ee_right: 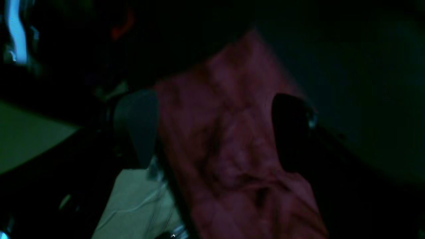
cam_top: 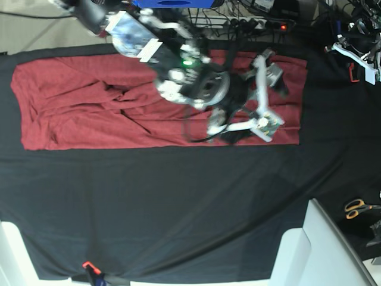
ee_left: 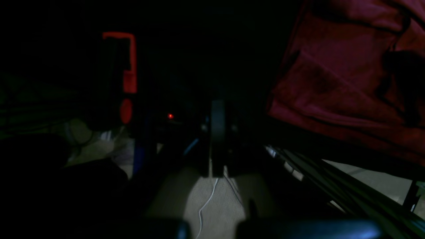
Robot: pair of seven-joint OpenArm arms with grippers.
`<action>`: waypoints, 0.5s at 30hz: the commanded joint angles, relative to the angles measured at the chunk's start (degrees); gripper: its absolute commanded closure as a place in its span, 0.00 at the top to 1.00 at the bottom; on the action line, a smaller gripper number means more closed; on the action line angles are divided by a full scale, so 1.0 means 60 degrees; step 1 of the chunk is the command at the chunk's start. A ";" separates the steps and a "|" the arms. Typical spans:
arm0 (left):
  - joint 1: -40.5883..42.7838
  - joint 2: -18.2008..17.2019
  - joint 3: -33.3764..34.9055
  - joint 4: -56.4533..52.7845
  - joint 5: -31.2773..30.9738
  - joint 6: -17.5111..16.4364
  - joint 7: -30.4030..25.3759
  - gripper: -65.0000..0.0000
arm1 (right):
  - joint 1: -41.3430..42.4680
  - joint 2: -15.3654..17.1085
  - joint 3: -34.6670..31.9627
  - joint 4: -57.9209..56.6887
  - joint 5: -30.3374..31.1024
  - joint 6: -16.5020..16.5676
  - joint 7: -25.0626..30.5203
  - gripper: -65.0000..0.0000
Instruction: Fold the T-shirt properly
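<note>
The T-shirt [cam_top: 89, 101] is a plain maroon cloth spread flat on the black table cloth [cam_top: 178, 208], wrinkled near its left half. My right gripper [cam_top: 269, 98] hovers over the shirt's right end, its dark fingers [cam_top: 262, 62] wide apart. In the right wrist view the right gripper [ee_right: 215, 132] is open, with red fabric [ee_right: 225, 149] lying between the two dark fingers and nothing pinched. My left gripper [ee_left: 217, 132] is shut on nothing, away from the shirt [ee_left: 348, 73], which shows at the upper right of that dim view.
Scissors [cam_top: 357, 208] lie at the right edge of the table. A white block [cam_top: 309, 250] stands at the bottom right, a power strip [cam_top: 262, 24] beyond the far edge. An orange clamp [cam_top: 88, 265] grips the front edge. Floor and cables [ee_left: 206, 205] lie below the left gripper.
</note>
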 commanded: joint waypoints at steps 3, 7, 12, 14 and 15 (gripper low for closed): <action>0.0029 -0.0140 -0.0092 0.0222 -0.0178 -0.0036 -0.0156 0.29 | -0.0360 0.0540 0.0439 0.0592 0.0063 -0.0015 0.0093 0.77; -0.0044 -0.0140 -0.0092 0.0325 -0.0325 -0.0153 -0.0156 0.86 | -0.1181 0.1140 0.1670 0.0606 0.0063 0.0029 0.0137 0.77; -0.0630 -0.0697 -0.0077 -0.1273 -0.2068 -0.1157 -0.0156 1.00 | -0.2280 0.1682 0.2989 0.0577 0.0063 0.0043 0.0166 0.77; -0.1113 -0.0931 -0.0077 -0.2357 -0.2347 -0.1157 -0.0156 1.00 | -0.2631 0.1726 0.3370 0.0562 0.0063 0.0058 0.0166 0.77; -0.1304 -0.1004 -0.0048 -0.2796 -0.2347 -0.1157 -0.0156 1.00 | -0.2749 0.1785 0.3546 0.0562 0.0063 0.0058 0.0166 0.77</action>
